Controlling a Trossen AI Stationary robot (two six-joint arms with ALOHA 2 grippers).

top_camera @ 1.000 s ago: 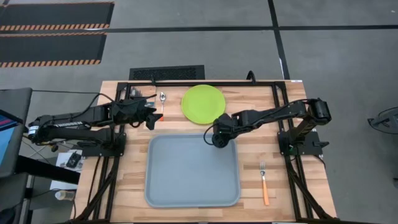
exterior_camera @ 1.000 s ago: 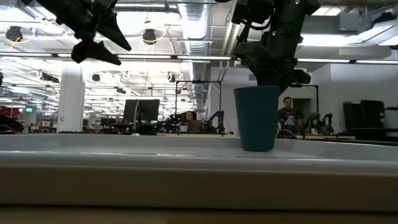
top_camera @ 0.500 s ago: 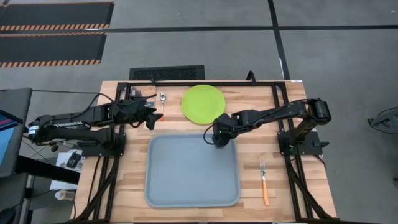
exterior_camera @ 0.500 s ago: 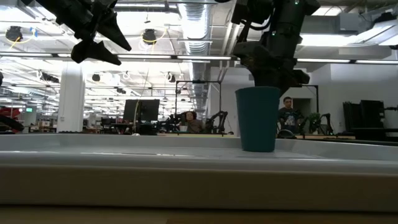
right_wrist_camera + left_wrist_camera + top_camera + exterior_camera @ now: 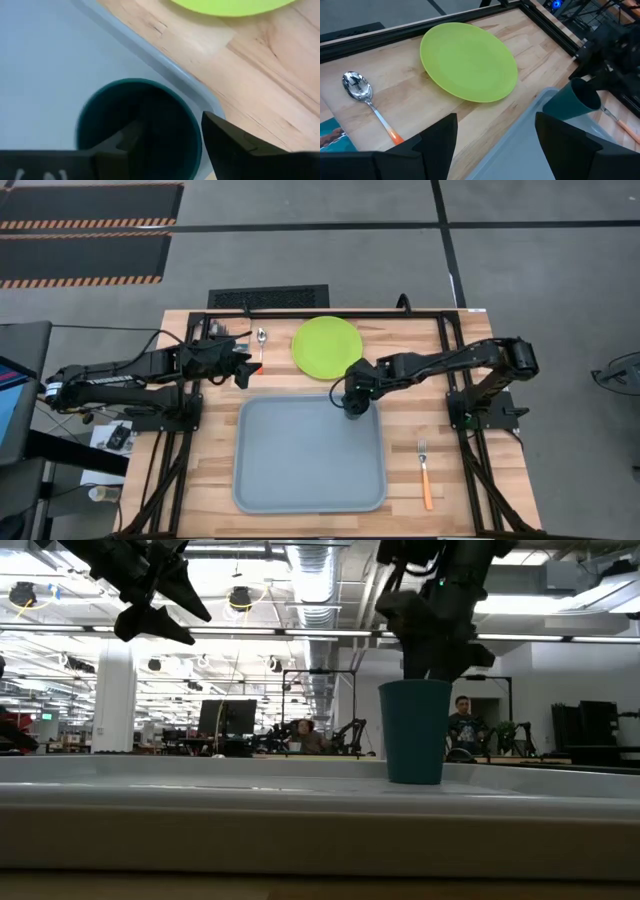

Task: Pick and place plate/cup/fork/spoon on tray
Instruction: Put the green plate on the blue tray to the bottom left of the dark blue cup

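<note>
The dark teal cup [image 5: 353,407] stands upright on its base in the far right corner of the light blue-grey tray [image 5: 300,470]. It also shows in the low view [image 5: 414,730]. My right gripper [image 5: 172,145] is open just above it, one finger inside the cup's mouth and one outside its wall. The lime-green plate [image 5: 327,347] lies flat on the table beyond the tray. The spoon [image 5: 261,340] lies left of the plate. The fork [image 5: 425,472] lies right of the tray. My left gripper [image 5: 492,135] is open and empty, above the table near the spoon.
A picture booklet's corner [image 5: 332,140] lies by the spoon under my left gripper. Black frame rails [image 5: 320,313] run along the table's far edge and both sides. Most of the tray's floor [image 5: 290,480] is bare.
My right gripper has risen a little over the cup. The cup has shifted slightly on the tray and stays upright.
</note>
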